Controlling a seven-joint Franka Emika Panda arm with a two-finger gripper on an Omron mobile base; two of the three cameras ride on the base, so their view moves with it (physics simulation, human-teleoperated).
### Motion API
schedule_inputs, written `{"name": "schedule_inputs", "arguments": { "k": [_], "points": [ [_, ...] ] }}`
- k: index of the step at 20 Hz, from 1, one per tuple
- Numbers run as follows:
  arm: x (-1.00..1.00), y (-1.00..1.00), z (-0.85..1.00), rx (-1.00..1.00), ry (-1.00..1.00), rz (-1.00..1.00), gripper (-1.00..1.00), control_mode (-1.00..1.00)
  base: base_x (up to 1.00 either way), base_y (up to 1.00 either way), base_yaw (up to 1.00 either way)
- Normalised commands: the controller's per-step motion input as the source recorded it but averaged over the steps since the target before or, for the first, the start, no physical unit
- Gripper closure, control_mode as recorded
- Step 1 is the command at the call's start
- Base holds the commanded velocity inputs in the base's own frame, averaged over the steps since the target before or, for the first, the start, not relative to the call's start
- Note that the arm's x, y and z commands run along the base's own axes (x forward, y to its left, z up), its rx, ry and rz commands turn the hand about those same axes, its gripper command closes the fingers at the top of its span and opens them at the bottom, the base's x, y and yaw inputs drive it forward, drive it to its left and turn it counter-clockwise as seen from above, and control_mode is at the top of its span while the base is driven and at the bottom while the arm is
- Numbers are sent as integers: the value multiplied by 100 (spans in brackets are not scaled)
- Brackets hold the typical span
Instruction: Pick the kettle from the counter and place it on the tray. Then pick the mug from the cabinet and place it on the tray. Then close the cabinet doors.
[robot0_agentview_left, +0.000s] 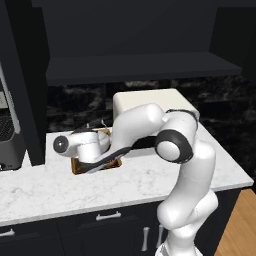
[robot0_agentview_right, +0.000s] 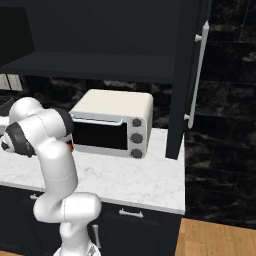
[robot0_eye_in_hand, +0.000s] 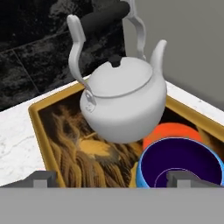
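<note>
While the white arm reaches low across the marble tabletop (robot0_agentview_left: 45, 192), its hand (robot0_eye_in_hand: 111, 179) hangs released above the tray (robot0_eye_in_hand: 43, 114), fingertips (robot0_eye_in_hand: 41, 178) spread wide and grasping nothing. The hand view carries the detail: the silver-white kettle (robot0_eye_in_hand: 124, 103) stands upright on the tray's dark painted surface, handle arched overhead and spout turned toward the grey wall of the toaster oven (robot0_agentview_right: 112, 122), with the blue mug (robot0_eye_in_hand: 179, 164) just beside it, nearer the camera and over the orange-red spot; whether mug and kettle touch cannot be told.

From the left base view, the arm covers most of the tray (robot0_agentview_left: 80, 167), leaving only the tan rim and the kettle's thin handle (robot0_agentview_left: 95, 123) showing, and the open cabinet (robot0_agentview_left: 135, 67) shows its dark shelf above.

The right base view adds what the others lack: the toaster oven's glass front and three knobs, and one cabinet door (robot0_agentview_right: 187, 75) standing open, its long silver handle (robot0_agentview_right: 197, 72) facing outward.
</note>
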Motion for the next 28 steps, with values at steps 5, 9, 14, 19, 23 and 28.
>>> {"name": "schedule_inputs", "arguments": {
  "k": [5, 9, 14, 19, 23, 28],
  "points": [
    [-27, -31, 24, 13, 0, 1, -100, -100, 0, 0, 0],
    [-20, -48, 17, 15, 0, 18, -100, -100, 0, 0, 0],
    [-27, -41, 36, 13, 0, 35, -100, -100, 0, 0, 0],
    [-33, -24, 58, 2, 7, 38, -100, -100, 0, 0, 0],
    [-44, -15, 58, 0, 3, 35, -100, -100, 0, 0, 0],
    [-43, -9, 62, 0, 0, 30, -100, -100, 0, 0, 0]
  ]
}}
